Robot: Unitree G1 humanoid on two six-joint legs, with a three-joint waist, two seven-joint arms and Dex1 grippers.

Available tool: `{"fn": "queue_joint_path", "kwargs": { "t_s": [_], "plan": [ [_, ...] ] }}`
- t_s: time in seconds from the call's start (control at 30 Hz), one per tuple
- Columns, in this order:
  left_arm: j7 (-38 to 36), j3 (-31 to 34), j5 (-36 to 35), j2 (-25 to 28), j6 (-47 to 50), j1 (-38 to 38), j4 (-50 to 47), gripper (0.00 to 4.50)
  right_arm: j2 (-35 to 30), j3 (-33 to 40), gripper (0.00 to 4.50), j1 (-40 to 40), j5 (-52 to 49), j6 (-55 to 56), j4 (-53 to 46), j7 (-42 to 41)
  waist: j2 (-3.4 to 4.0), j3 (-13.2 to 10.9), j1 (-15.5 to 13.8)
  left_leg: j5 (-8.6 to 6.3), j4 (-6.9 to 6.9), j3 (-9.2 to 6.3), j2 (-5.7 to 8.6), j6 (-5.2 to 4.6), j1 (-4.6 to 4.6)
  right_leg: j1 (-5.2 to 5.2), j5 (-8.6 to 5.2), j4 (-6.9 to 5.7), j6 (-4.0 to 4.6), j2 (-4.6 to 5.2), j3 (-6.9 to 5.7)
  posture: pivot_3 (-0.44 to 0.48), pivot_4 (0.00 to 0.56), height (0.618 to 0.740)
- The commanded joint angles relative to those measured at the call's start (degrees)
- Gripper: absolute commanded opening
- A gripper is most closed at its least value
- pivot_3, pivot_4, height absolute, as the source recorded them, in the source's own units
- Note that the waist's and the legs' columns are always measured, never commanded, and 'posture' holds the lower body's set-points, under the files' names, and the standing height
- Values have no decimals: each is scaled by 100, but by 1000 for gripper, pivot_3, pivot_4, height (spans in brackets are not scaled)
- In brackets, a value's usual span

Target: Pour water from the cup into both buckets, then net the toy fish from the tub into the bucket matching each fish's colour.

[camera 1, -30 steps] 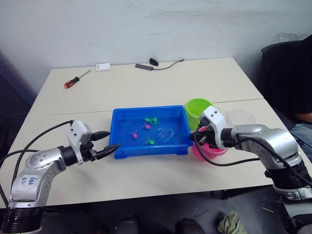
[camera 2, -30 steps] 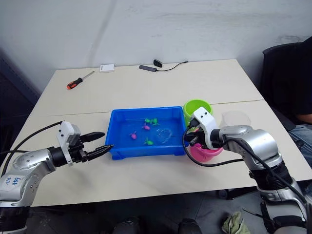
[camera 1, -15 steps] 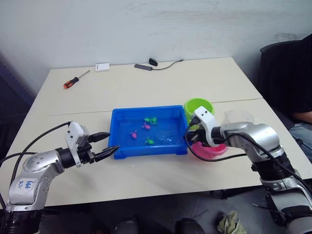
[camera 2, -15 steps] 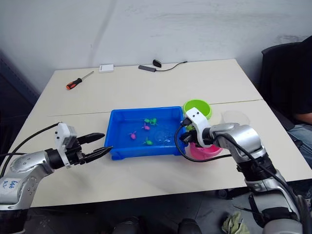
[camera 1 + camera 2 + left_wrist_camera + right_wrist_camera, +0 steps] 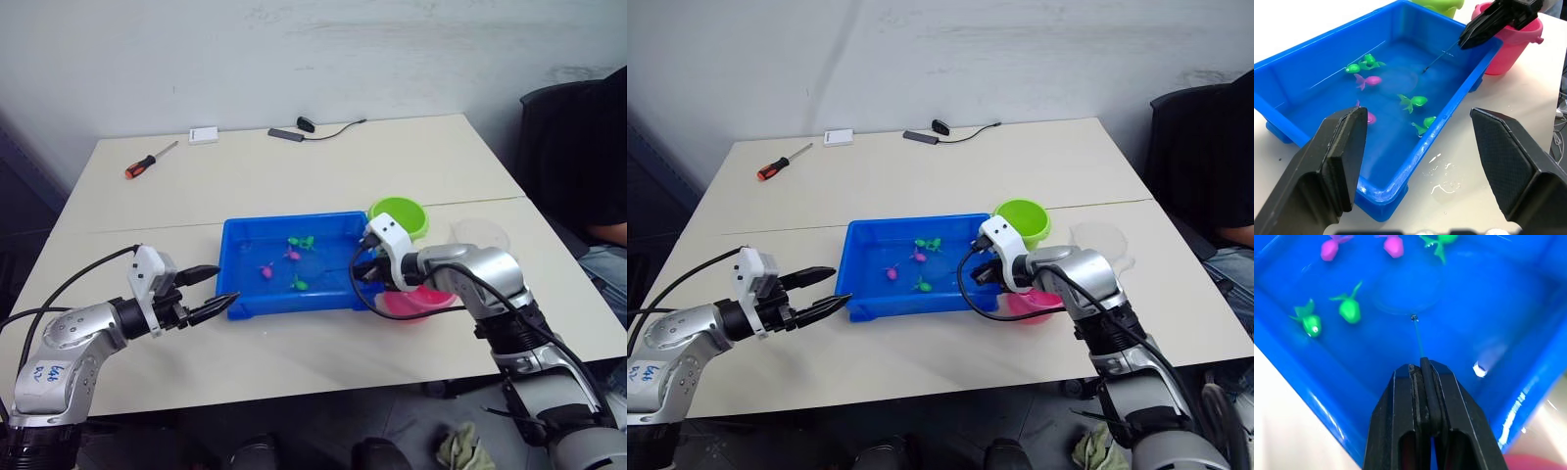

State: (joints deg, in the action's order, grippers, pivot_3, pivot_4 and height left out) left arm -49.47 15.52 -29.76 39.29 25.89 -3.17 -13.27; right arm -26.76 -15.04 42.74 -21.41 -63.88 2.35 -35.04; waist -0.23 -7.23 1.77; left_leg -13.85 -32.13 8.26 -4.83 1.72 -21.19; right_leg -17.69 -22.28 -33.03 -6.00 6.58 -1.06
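The blue tub [image 5: 284, 302] sits mid-table with water and several toy fish, green [image 5: 1415, 101] and pink [image 5: 1369, 80]. Behind its right end stands the lime green bucket [image 5: 399, 215]. The pink bucket [image 5: 423, 302] is just right of the tub, and the clear cup [image 5: 482, 236] stands further right. My right gripper [image 5: 364, 272] hangs over the tub's right end, shut on the thin handle of a net [image 5: 1417, 335] whose tip dips into the water. The faint ring lies near a green fish [image 5: 1349, 308]. My left gripper [image 5: 220, 287] is open beside the tub's front left corner.
A screwdriver [image 5: 147, 162], a small white box [image 5: 205, 135] and a black cable [image 5: 309, 127] lie on the far side of the table. A person sits at the right edge [image 5: 588, 147]. Small water splashes [image 5: 1442, 178] wet the table beside the tub.
My right gripper has moved left, from over the pink bucket to over the tub's right end, carrying the net along. The left gripper has stayed open in about the same place.
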Motion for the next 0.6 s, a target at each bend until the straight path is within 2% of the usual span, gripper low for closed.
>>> {"fn": "queue_joint_path", "kwargs": {
  "t_s": [0.03,0.33,0.6],
  "plan": [
    [-23,178,-128,50,-114,-11,-231,3671,151,100,0,170,79,130,-20,45,0,0,0,0,1,2,0,0,0,0,0,0,0,0,-1,0,150,733],
    [-36,236,-163,69,-139,28,-258,3671,534,160,0,322,192,342,166,65,-3,2,3,-1,3,6,-1,2,0,-32,0,-7,0,2,-1,0,150,733],
    [-139,172,-170,43,-223,-89,-145,3671,317,374,0,47,-74,10,-655,-76,-12,8,1,-1,3,17,-2,2,-1,-54,1,-33,0,7,-4,0,150,733]
  ]
}}
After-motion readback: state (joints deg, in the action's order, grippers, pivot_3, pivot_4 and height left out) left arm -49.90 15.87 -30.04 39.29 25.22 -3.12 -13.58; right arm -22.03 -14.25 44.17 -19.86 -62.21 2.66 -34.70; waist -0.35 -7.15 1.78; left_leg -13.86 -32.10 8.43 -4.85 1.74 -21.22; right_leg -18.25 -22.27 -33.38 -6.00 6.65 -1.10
